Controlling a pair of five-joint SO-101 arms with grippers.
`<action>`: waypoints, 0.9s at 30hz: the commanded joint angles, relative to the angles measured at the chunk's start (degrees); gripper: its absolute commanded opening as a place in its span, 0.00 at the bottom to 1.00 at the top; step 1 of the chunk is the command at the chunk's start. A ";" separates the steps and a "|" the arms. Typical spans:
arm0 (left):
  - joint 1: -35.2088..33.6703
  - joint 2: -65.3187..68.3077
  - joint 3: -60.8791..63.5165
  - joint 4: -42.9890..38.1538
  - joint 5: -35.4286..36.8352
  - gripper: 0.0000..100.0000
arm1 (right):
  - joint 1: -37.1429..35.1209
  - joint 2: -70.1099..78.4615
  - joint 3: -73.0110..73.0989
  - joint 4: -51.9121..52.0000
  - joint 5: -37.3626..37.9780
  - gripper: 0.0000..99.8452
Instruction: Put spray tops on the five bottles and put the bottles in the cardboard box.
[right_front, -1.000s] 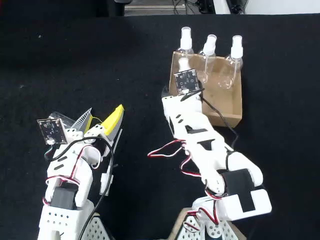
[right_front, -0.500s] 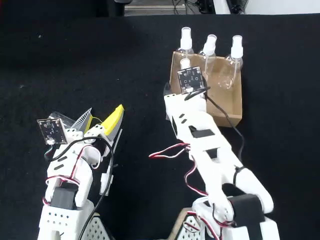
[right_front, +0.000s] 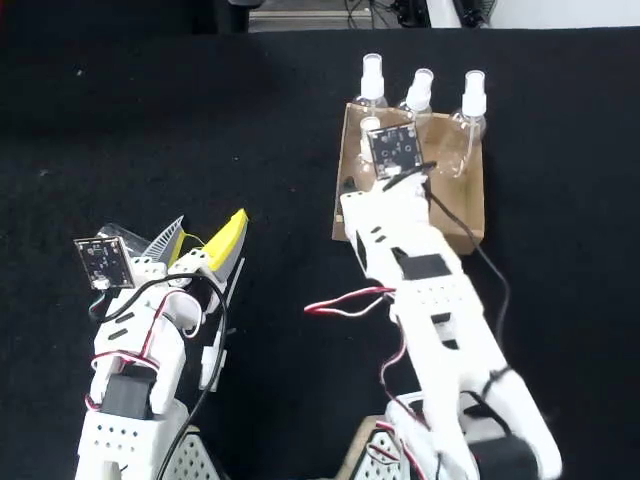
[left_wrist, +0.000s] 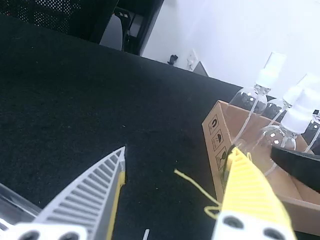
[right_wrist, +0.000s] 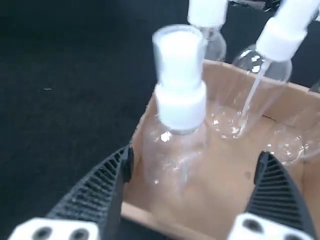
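Observation:
A clear bottle with a white spray top (right_wrist: 177, 125) stands upright in the near left corner of the cardboard box (right_wrist: 227, 187). My right gripper (right_wrist: 192, 175) is open, its black fingers wide on either side of that bottle and apart from it. In the high view the right arm (right_front: 420, 270) stretches out over the box (right_front: 465, 200), with the same bottle (right_front: 369, 128) at its tip. Three more topped bottles (right_front: 420, 90) stand along the box's far side. My left gripper (right_front: 205, 235) is open over the cloth at the lower left, holding nothing (left_wrist: 172, 170).
Black cloth covers the table (right_front: 200, 120). The box (left_wrist: 220, 140) lies to the right of the left gripper, with a gap of cloth between them. Red and black cables (right_front: 340, 300) hang beside the right arm.
The right arm has reached farther out and a little to the right, over the box. The left arm has stayed put.

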 joint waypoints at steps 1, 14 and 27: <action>-0.40 -0.26 1.27 -1.23 0.00 0.30 | -1.14 -8.31 -6.20 12.40 -0.09 0.34; -0.40 -0.44 -3.74 10.46 -4.84 0.30 | -6.15 -29.85 -10.07 45.45 2.29 0.14; -19.12 8.35 -22.55 18.90 -11.69 0.30 | -22.95 -25.27 -9.80 45.63 6.77 0.24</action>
